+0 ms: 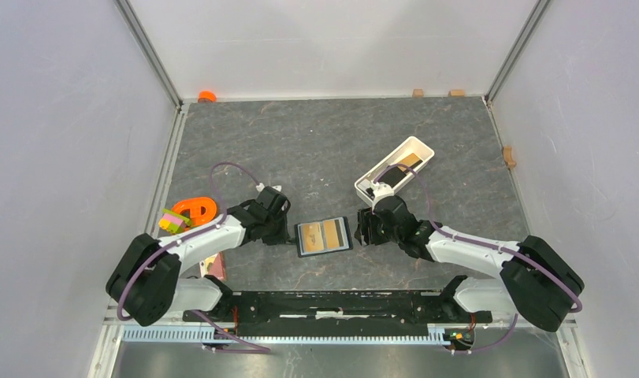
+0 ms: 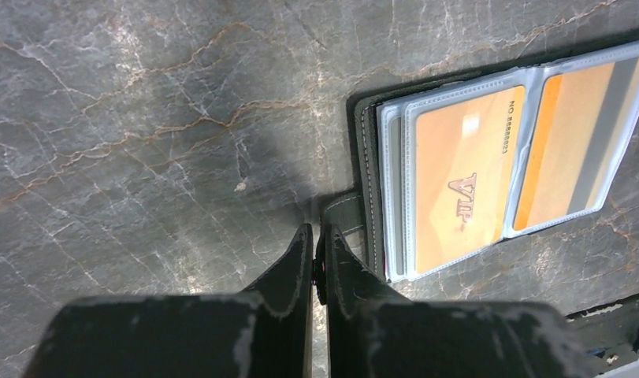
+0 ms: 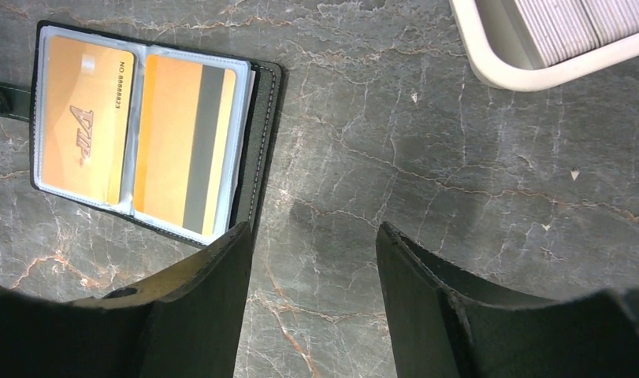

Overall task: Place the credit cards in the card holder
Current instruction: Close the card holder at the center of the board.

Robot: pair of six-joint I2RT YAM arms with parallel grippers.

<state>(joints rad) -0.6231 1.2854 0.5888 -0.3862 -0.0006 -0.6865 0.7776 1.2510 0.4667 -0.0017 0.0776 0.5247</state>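
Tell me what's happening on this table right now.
Two robot arms are working on a small black leather-like folding card holder, lying open on the table. Two tan-orange plastic credit cards sit in its clear sleeves. The left gripper is shut right at the holder's snap tab; whether it pinches the tab is unclear. The right gripper hangs open beside the opposite edge. What looks like another tan card lies in the long white tray.

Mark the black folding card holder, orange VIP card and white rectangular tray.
black folding card holder point(image 3: 262, 134), right wrist view, leather edge
orange VIP card point(image 2: 462, 177), left wrist view, face
white rectangular tray point(image 3: 481, 47), right wrist view, wall
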